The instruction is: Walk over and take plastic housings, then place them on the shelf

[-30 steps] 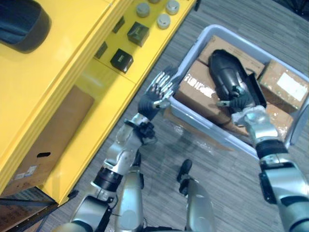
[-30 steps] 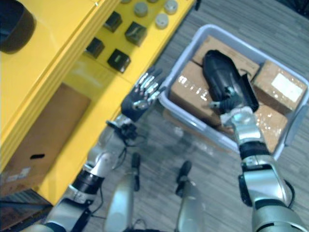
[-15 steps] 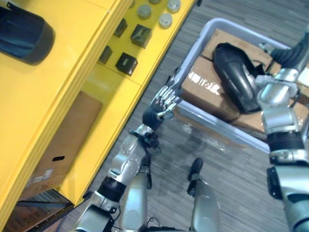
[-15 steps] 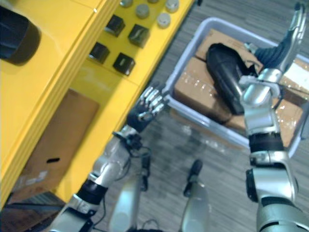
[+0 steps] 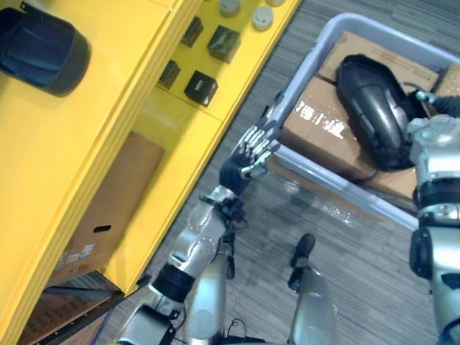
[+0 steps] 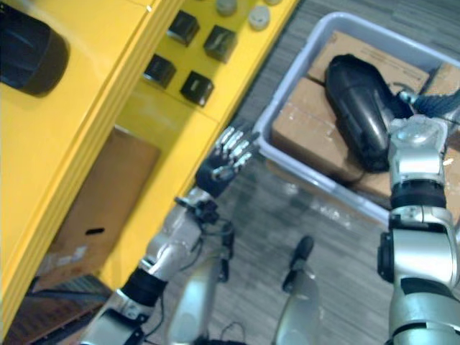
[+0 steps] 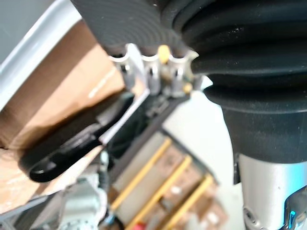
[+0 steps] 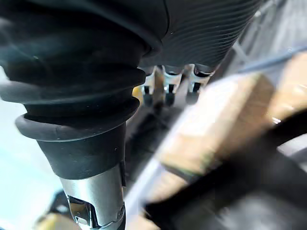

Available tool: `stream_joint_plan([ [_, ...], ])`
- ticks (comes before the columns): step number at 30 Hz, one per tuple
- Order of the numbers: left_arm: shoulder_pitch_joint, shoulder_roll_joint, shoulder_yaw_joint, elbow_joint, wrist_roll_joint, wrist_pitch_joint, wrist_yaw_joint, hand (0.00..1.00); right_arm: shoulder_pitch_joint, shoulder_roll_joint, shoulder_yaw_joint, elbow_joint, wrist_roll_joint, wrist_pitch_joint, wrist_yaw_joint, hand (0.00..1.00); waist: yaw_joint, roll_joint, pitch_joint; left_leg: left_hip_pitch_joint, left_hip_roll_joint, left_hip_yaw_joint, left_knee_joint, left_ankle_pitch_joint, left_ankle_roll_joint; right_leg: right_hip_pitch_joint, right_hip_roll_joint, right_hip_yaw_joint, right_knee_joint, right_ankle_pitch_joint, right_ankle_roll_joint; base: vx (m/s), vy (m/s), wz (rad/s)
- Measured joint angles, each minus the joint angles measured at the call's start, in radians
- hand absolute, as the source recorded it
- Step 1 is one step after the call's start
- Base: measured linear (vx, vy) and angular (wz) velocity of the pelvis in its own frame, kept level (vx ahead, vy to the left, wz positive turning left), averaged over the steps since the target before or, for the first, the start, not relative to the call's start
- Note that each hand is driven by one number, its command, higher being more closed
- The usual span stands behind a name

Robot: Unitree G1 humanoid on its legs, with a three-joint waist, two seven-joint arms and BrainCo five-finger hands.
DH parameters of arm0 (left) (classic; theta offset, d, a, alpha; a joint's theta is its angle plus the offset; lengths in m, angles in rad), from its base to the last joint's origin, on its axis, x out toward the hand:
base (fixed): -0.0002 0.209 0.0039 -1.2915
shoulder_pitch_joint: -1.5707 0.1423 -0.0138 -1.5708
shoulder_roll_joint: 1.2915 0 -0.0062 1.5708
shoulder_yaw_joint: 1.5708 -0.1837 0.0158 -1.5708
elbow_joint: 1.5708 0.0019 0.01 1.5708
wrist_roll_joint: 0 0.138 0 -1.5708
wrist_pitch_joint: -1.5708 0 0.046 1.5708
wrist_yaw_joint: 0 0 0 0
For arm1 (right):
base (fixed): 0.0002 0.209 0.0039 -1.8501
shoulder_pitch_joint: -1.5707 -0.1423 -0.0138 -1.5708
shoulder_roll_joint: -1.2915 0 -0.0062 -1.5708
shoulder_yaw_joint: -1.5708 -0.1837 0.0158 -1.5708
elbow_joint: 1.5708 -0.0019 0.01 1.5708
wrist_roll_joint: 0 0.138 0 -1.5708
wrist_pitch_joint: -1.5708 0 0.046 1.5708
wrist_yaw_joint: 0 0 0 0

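Nearest the robot lay a grey striped floor (image 5: pixel 345 244), and above it the left hand (image 5: pixel 243 162) was raised with its fingers (image 5: pixel 257 142) straight and slightly spread, holding nothing, just beside the near corner of a grey bin (image 5: pixel 338 180). The bin stood on the floor ahead and to the right and was packed with cardboard boxes (image 5: pixel 323 126). A black plastic housing (image 5: pixel 370 108) lay on top of those boxes, long and rounded, running from the far side of the bin toward the near side. The right hand (image 6: pixel 431 104) was at the right side of this housing, close against it, but whether it had any hold on it could not be told. Along the robot's left ran a yellow shelf (image 5: pixel 122 100). A brown carton (image 5: pixel 108 208) sat in its lower compartment. On the same level, farther off, stood several small black blocks (image 5: pixel 201 88), and past them a few grey round caps (image 5: pixel 262 18). A second black housing (image 5: pixel 43 43) rested on the top surface of the shelf at the far left, well apart from the bin.
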Motion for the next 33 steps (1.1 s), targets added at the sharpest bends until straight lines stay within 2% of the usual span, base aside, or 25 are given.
stream_joint_plan([
  [3, -0.005, -0.025, -0.002, 0.0, -0.005, -0.003, 0.0, 0.0, -0.005, 0.0, -0.006, 0.019, -0.003, 0.02, 0.047, 0.0, 0.015, 0.009, 0.001, -0.02, -0.001, -0.005, 0.0, 0.005, -0.002, -0.03, -0.006, -0.001, 0.03, -0.014, -0.002, 0.0, -0.013, 0.07],
  [6, -0.017, -0.034, -0.003, 0.0, -0.005, -0.024, 0.0, 0.0, -0.03, 0.0, -0.008, 0.038, -0.008, 0.059, 0.09, 0.0, 0.021, 0.011, 0.001, -0.049, -0.001, -0.014, 0.002, 0.013, -0.007, -0.066, -0.011, -0.008, 0.062, -0.029, -0.009, -0.01, -0.026, 0.1],
  [9, -0.032, -0.039, -0.004, 0.001, -0.005, -0.03, 0.001, 0.0, -0.032, 0.0, -0.017, 0.042, -0.054, 0.074, 0.094, 0.0, 0.032, 0.011, 0.001, -0.076, 0.0, -0.02, 0.003, 0.02, -0.011, -0.097, -0.017, -0.015, 0.091, -0.041, -0.012, -0.01, -0.035, 0.12],
  [12, -0.025, -0.05, -0.004, 0.007, -0.005, -0.038, 0.008, 0.0, -0.036, 0.0, -0.024, 0.043, -0.126, 0.118, 0.091, 0.0, 0.04, 0.011, 0.001, -0.091, -0.001, -0.031, 0.006, 0.022, -0.013, -0.113, -0.023, -0.021, 0.111, -0.053, -0.015, 0.0, -0.024, 0.1],
  [14, -0.026, -0.051, -0.004, 0.008, -0.005, -0.045, 0.01, 0.0, -0.036, 0.0, -0.024, 0.043, -0.147, 0.128, 0.088, 0.0, 0.041, 0.011, 0.001, -0.106, -0.001, -0.041, 0.018, 0.021, -0.014, -0.12, -0.024, -0.027, 0.121, -0.059, -0.017, 0.0, -0.016, 0.13],
  [15, -0.026, -0.052, -0.005, 0.009, -0.005, -0.049, 0.011, 0.0, -0.036, 0.0, -0.032, 0.044, -0.154, 0.131, 0.083, 1.0, 0.041, 0.01, 0.001, -0.118, -0.001, -0.045, 0.023, 0.021, -0.014, -0.131, -0.026, -0.03, 0.131, -0.063, -0.018, -0.01, -0.013, 0.11],
  [20, -0.022, -0.052, -0.005, 0.043, -0.004, -0.067, 0.012, 0.0, -0.033, -0.006, -0.044, 0.043, -0.187, 0.143, 0.083, 1.0, 0.043, 0.008, 0.002, -0.129, -0.006, -0.045, 0.037, 0.021, -0.013, -0.144, -0.038, -0.029, 0.155, -0.073, -0.019, -0.02, -0.001, 0.03],
  [27, -0.005, -0.05, -0.003, 0.043, -0.005, -0.067, 0.006, 0.0, -0.012, -0.035, -0.064, 0.043, -0.326, 0.145, 0.188, 1.0, 0.043, 0.007, 0.002, -0.138, 0.0, -0.045, 0.051, 0.02, -0.013, -0.151, -0.038, -0.031, 0.174, -0.081, -0.021, -0.01, 0.0, 0.0],
  [33, 0.011, -0.048, 0.001, 0.043, -0.006, -0.066, 0.005, 0.0, 0.016, -0.04, -0.06, 0.043, -0.381, 0.145, 0.203, 1.0, 0.044, -0.001, -0.002, -0.138, 0.002, -0.045, 0.059, 0.02, -0.013, -0.15, -0.038, -0.03, 0.181, -0.082, -0.022, 0.0, 0.0, 0.0],
])
